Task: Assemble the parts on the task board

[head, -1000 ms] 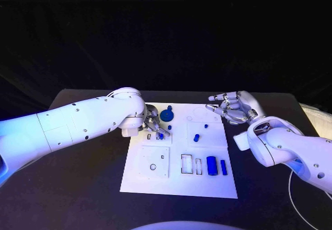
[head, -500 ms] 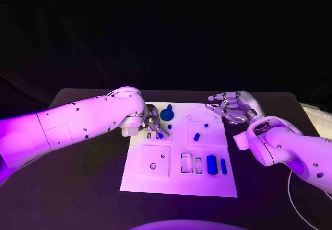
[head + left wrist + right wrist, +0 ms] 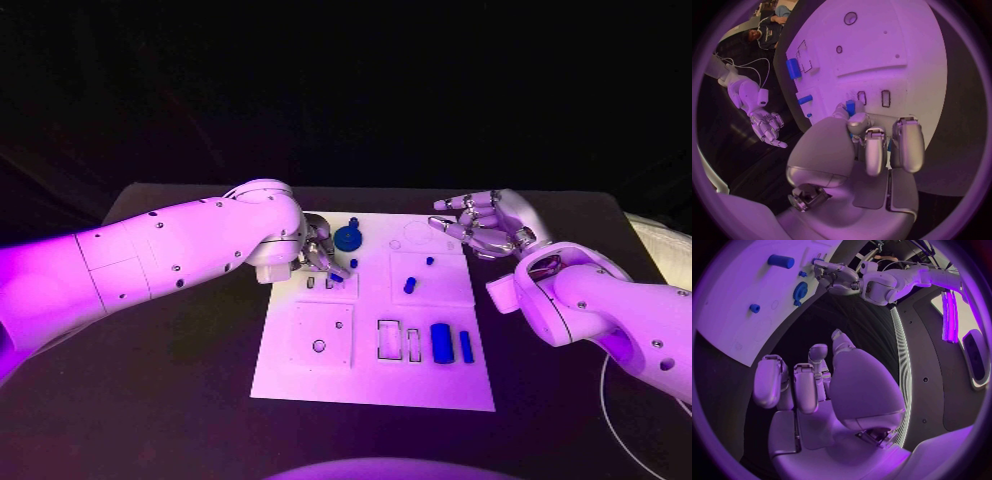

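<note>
Parts on the task board (image 3: pixel 433 385): a small blue peg (image 3: pixel 850 107) sits pinched at my left hand (image 3: pixel 320 258), over the narrow slots (image 3: pixel 885 98) at the board's ten o'clock. I judge it light, rigid and slick, best held by its sides near the top. A blue gear (image 3: pixel 348 240) lies at twelve o'clock from that hand, two blue blocks (image 3: pixel 441 345) at five. My right hand (image 3: pixel 488 226) hovers empty, fingers together, at the board's two o'clock corner above the tabletop (image 3: pixel 173 400).

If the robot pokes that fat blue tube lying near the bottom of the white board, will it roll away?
Probably a bit. The fat blue tube looks round and lies on its side, so a sideways poke may roll it. It looks stiff and light. The task board is flat, but the thin blue bar beside the tube could stop it.
</note>
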`<move>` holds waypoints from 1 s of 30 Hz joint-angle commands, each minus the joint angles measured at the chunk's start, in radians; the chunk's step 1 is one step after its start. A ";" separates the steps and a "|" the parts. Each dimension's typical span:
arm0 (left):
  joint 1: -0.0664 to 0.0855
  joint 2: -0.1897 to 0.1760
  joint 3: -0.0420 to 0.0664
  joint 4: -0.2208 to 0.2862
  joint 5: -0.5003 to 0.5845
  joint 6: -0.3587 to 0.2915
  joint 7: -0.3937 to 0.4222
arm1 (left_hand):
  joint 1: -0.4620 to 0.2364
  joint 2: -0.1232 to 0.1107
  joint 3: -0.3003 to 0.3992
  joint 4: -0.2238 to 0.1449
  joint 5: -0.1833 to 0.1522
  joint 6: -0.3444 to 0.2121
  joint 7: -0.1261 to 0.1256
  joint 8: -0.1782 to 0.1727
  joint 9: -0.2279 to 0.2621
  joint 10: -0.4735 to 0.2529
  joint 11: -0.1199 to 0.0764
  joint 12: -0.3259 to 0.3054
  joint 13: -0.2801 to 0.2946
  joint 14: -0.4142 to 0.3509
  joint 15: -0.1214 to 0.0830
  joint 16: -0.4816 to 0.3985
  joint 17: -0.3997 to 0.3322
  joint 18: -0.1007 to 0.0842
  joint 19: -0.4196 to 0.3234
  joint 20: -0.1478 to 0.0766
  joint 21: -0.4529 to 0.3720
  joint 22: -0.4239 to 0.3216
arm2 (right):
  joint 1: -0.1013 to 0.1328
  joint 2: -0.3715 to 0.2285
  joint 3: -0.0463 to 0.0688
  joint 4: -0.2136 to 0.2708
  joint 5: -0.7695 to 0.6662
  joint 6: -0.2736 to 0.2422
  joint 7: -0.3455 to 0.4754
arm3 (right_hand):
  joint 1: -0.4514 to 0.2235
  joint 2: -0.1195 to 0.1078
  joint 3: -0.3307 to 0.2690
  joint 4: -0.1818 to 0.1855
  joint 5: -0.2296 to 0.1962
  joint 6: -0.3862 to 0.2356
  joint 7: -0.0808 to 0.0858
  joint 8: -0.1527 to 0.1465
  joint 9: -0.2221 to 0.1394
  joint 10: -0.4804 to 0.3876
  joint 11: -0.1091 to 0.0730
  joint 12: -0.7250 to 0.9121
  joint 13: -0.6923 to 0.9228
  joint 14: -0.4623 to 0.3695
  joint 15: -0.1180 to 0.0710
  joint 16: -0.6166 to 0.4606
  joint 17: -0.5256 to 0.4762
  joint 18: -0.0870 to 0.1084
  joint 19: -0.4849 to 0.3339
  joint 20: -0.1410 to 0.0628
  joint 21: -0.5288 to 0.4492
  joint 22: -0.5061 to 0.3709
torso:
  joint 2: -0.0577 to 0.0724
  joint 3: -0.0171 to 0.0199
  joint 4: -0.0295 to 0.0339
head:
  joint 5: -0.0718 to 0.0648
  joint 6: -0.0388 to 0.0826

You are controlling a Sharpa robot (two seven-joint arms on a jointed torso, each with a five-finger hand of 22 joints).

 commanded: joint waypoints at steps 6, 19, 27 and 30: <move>-0.001 -0.046 -0.001 0.036 0.061 -0.052 0.010 | -0.132 -0.171 0.484 -0.122 -0.003 0.015 0.003 0.012 0.054 0.008 0.004 0.001 0.002 0.103 0.010 0.003 0.263 0.000 -0.003 0.006 -0.009 0.068 | -0.004 0.004 -0.001 -0.005 0.002 0.025 0.005 | -0.010 0.005 -0.006 0.005 0.008 0.001 -0.003 0.002 0.002 0.001 -0.002 0.007 0.001 0.053 0.005 -0.003 0.022 0.010 -0.003 -0.002 -0.004 0.001 | -0.002 0.0028 0.0037 | -0.001 -0.002; -0.005 -0.087 -0.006 0.091 -0.001 -0.135 0.012 | -0.169 -0.194 0.530 -0.148 -0.001 0.019 0.000 0.020 0.070 0.024 0.001 0.024 0.025 0.103 0.006 0.003 0.263 -0.004 0.006 0.006 0.002 0.084 | -0.005 0.006 -0.002 -0.009 0.007 0.029 0.006 | -0.012 0.005 -0.008 0.007 0.010 0.001 -0.003 0.003 0.002 0.001 -0.002 0.008 0.000 0.053 0.005 -0.003 0.022 0.010 -0.003 -0.002 -0.004 0.000 | -0.003 0.0040 0.0061 | 0.004 -0.005; -0.017 -0.082 -0.012 0.089 -0.048 -0.149 0.008 | -0.172 -0.196 0.539 -0.155 -0.001 0.019 0.000 0.021 0.073 0.025 0.001 0.026 0.028 0.103 0.005 0.003 0.263 -0.005 0.007 0.005 0.003 0.086 | -0.007 0.008 -0.002 -0.010 0.008 0.031 0.007 | -0.014 0.006 -0.010 0.008 0.011 0.001 -0.003 0.002 0.002 0.001 -0.002 0.008 0.000 0.053 0.005 -0.002 0.023 0.010 -0.002 -0.002 -0.004 0.001 | -0.003 0.0030 0.0050 | 0.010 -0.008; -0.021 -0.076 -0.014 0.086 -0.060 -0.143 0.007 | -0.173 -0.197 0.540 -0.155 -0.002 0.019 0.000 0.021 0.074 0.026 0.000 0.027 0.028 0.103 0.005 0.003 0.263 -0.005 0.007 0.005 0.004 0.086 | -0.008 0.009 -0.002 -0.011 0.008 0.032 0.007 | -0.014 0.006 -0.010 0.008 0.011 0.001 -0.003 0.002 0.002 0.001 -0.002 0.008 0.000 0.053 0.005 -0.002 0.023 0.010 -0.002 -0.002 -0.004 0.001 | -0.002 0.0032 0.0038 | 0.012 -0.008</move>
